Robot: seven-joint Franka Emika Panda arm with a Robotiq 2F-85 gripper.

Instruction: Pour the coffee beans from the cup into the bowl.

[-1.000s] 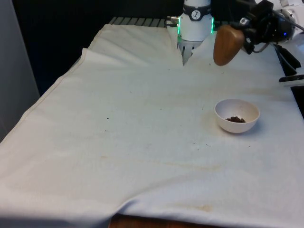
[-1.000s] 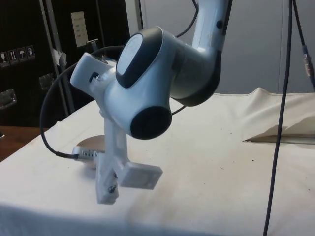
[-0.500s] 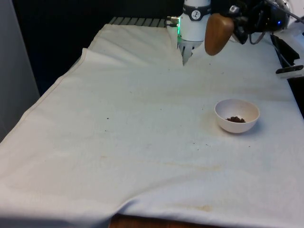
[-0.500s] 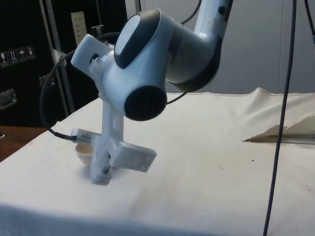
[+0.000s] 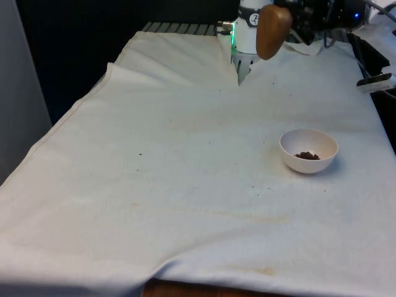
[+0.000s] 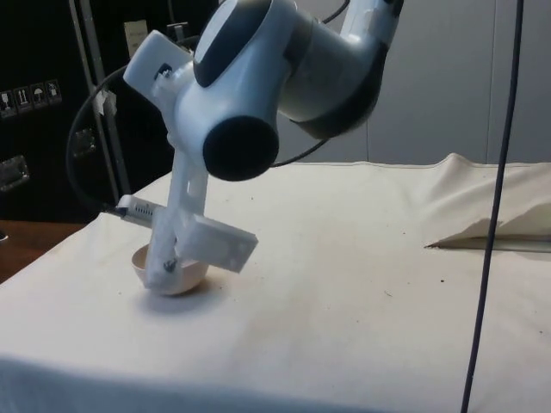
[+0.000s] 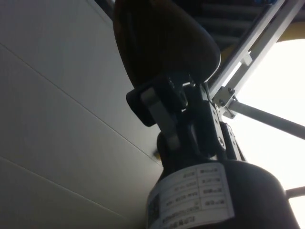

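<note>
Brown cup (image 5: 273, 32) in hand (image 5: 296, 18), seemingly sideways, high above bowl (image 5: 309, 150).

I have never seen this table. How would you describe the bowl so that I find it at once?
Start from the large white cloth that covers the table. On the front view's right sits a small round white bowl with a few dark coffee beans in it. It alone rests on the cloth; the brown wooden cup is held high above, in the black gripper.
</note>
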